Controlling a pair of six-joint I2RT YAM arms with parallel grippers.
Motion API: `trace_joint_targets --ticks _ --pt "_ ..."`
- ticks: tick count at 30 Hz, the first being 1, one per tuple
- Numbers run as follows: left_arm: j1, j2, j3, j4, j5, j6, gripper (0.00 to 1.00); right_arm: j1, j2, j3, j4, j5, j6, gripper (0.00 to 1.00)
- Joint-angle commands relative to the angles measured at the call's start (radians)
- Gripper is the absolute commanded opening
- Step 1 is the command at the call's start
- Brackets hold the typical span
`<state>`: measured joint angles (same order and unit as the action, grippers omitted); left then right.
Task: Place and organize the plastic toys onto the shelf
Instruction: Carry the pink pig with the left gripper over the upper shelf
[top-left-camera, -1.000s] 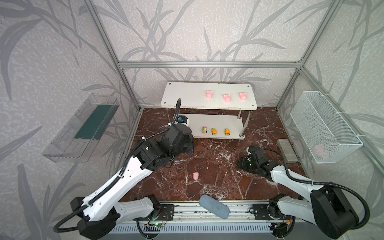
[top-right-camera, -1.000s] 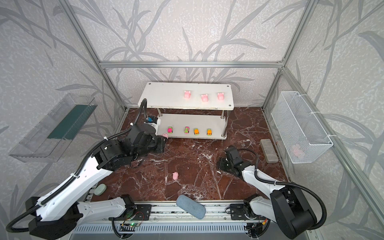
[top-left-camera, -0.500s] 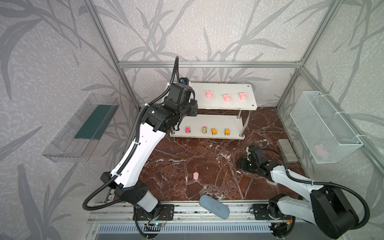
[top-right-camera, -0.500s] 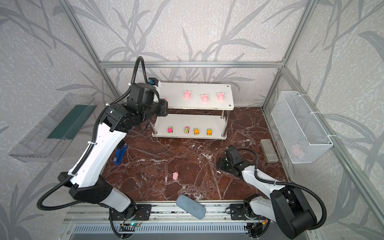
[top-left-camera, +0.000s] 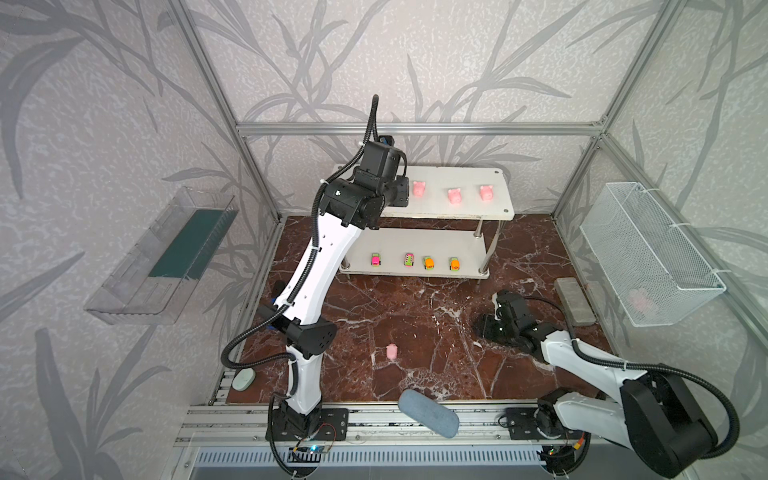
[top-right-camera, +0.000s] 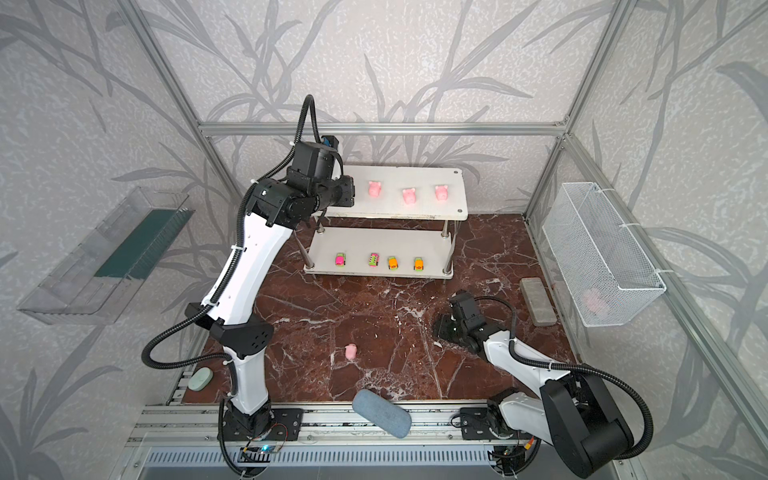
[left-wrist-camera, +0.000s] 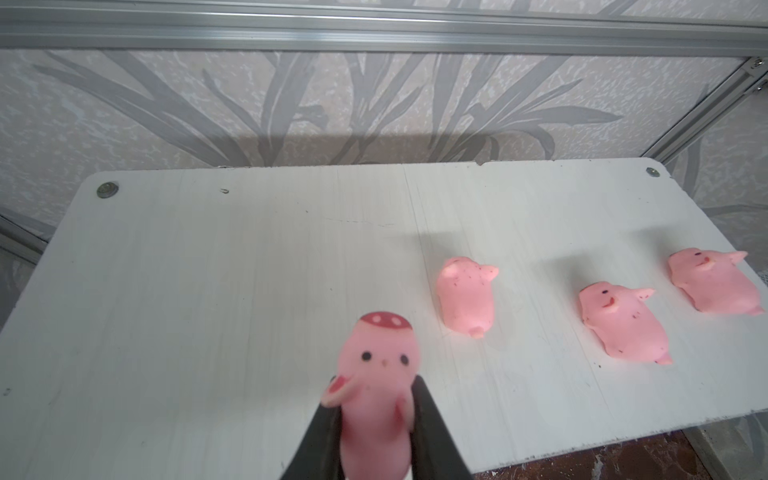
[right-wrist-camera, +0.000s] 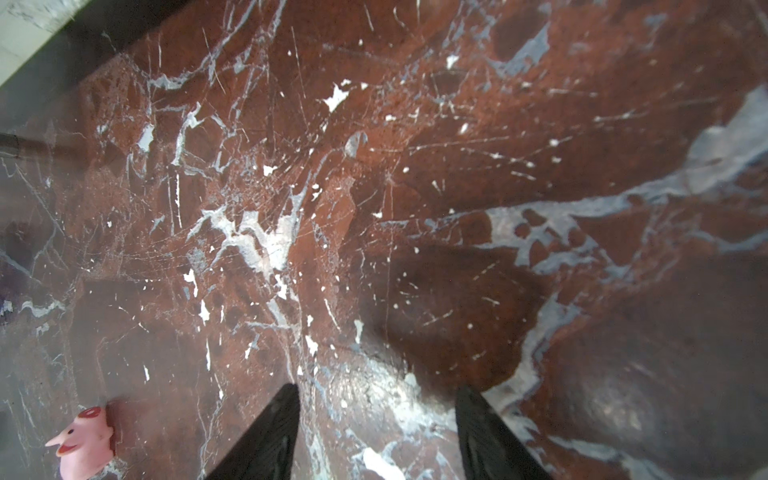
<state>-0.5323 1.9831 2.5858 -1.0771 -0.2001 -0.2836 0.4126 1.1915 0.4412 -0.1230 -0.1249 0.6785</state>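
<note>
One white two-tier shelf (top-left-camera: 440, 207) of flat boards on chrome posts stands at the back of the red marble tabletop (top-left-camera: 415, 316). We find the left end of its upper board (left-wrist-camera: 208, 270) bare.

Two black parallel grippers:
- The left gripper (left-wrist-camera: 374, 395) is above that bare end. Its jaws are nearly closed, pinching the held pig (left-wrist-camera: 376, 361), a pale-pink plastic figure. The head sticks out past the fingertips, so its long axis runs along the fingers. We cannot tell whether it touches the board.
- The right gripper (right-wrist-camera: 377, 390) is low over the marble, jaws about half apart with nothing between them.

Three pale-pink pigs sit in a row on the upper board (left-wrist-camera: 465, 297) (left-wrist-camera: 619, 328) (left-wrist-camera: 715, 282). In both top views the row lies right of the left gripper. We judge the set-down turns on this: the free spot is under the jaws, just left of the nearest pig.

One loose pig (top-left-camera: 392, 351) lies on the marble, well apart from the shelf and off to one side of the right jaws (right-wrist-camera: 85, 440). We judge the right arm is nearer to it.

Four tiny toy cars (top-left-camera: 409, 259) stand in a line on the lower board.
</note>
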Motion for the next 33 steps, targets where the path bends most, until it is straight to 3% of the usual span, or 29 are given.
trace_joint_targets --ticks 1,33 --pt "0.018 0.022 0.037 -0.016 0.020 0.006 0.24 0.001 -0.001 -0.007 0.004 -0.004 -0.015 0.60" --pt "0.114 0.095 -0.007 0.031 0.091 -0.012 0.24 0.002 0.035 -0.004 0.016 -0.001 -0.007 0.60"
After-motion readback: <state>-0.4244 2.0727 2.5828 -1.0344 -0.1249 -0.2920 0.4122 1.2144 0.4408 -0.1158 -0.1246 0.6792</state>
